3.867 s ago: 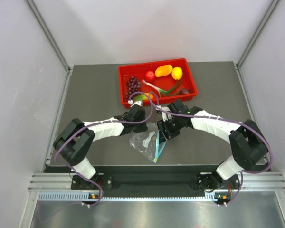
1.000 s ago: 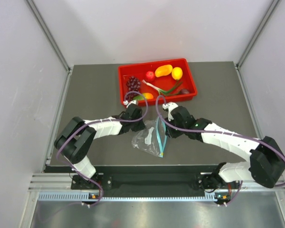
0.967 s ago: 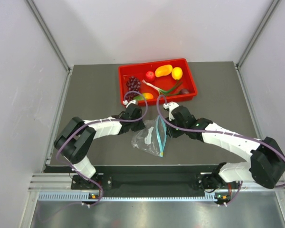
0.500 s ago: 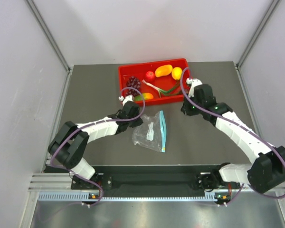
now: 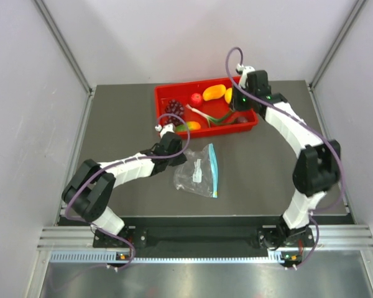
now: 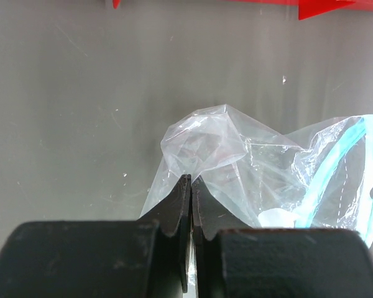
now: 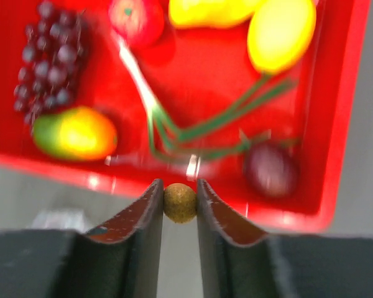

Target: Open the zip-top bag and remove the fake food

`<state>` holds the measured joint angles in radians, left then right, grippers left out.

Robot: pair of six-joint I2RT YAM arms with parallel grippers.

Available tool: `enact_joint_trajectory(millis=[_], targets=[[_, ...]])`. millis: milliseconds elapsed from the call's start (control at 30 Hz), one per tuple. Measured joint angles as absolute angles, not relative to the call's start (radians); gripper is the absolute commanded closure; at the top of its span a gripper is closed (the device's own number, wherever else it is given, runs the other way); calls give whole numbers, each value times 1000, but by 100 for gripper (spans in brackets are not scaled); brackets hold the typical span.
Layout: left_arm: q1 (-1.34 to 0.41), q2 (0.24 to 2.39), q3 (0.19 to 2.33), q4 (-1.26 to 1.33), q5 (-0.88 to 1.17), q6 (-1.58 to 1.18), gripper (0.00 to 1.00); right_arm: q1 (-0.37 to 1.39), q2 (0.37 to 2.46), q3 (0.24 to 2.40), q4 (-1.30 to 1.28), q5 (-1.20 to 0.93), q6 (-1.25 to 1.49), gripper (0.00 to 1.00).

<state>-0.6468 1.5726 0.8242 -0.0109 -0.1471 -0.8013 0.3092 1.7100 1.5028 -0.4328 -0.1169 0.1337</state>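
Observation:
The clear zip-top bag (image 5: 196, 177) lies flat on the dark table, its teal zip strip (image 5: 214, 171) on the right side and a white label inside. My left gripper (image 5: 179, 158) is shut on the bag's crinkled left corner (image 6: 202, 139), its jaws (image 6: 191, 180) pressed together on the film. My right gripper (image 5: 239, 104) hovers over the near rim of the red tray (image 5: 163, 127), shut on a small olive-brown ball (image 7: 179, 203). In the tray lie the yellow lemon (image 7: 281, 34), the orange-yellow mango-shaped fruit (image 5: 214, 92) and the dark maroon piece (image 7: 270, 169).
The tray also holds a purple grape bunch (image 7: 53, 59), a small red ball (image 7: 137, 17), a green-and-orange fruit (image 7: 74, 133) and a green onion (image 7: 168, 124). White walls enclose the table on three sides.
My right arm has swung from the bag's zip edge up and back to the red tray, carrying the small olive-brown ball. My left gripper has kept its hold on the bag.

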Motion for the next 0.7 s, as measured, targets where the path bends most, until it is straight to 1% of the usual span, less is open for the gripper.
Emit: enact_joint_trajectory(millis=[33,100,133,167,200,233,467,533,567,600,667,700], targets=[[-647,1569,824,-11,-147,-801,96,309,1760,1551,-424,-118,136,56],[-647,1561,824,-14,-147,-801,97,309,1849,1634,-421,-113,143,46],[-647,1554,824,-18,-147,-801,97,309,1888,1668,-422,-111,145,34],[-647,1548,823,-23,-147,-801,97,309,1924,1703,-422,-107,151,27],[-647,1541,821,-26,-147,-801,97,309,1951,1726,-427,-106,151,23],[-647,1534,818,-28,-148,-800,98,309,1979,1751,-430,-103,154,16],[-647,1500,802,-47,-151,-789,96,309,2009,1767,-442,-90,159,14],[-647,1496,801,-55,-151,-785,92,309,1991,1740,-438,-87,160,14],[-647,1494,801,-57,-151,-783,87,309,1974,1717,-435,-87,160,14],[-647,1493,801,-58,-151,-781,73,309,1949,1690,-436,-87,161,14],[-647,1489,799,-64,-151,-773,58,309,1880,1618,-437,-89,161,14],[-647,1485,798,-66,-155,-771,52,309,1850,1594,-438,-89,162,14]])
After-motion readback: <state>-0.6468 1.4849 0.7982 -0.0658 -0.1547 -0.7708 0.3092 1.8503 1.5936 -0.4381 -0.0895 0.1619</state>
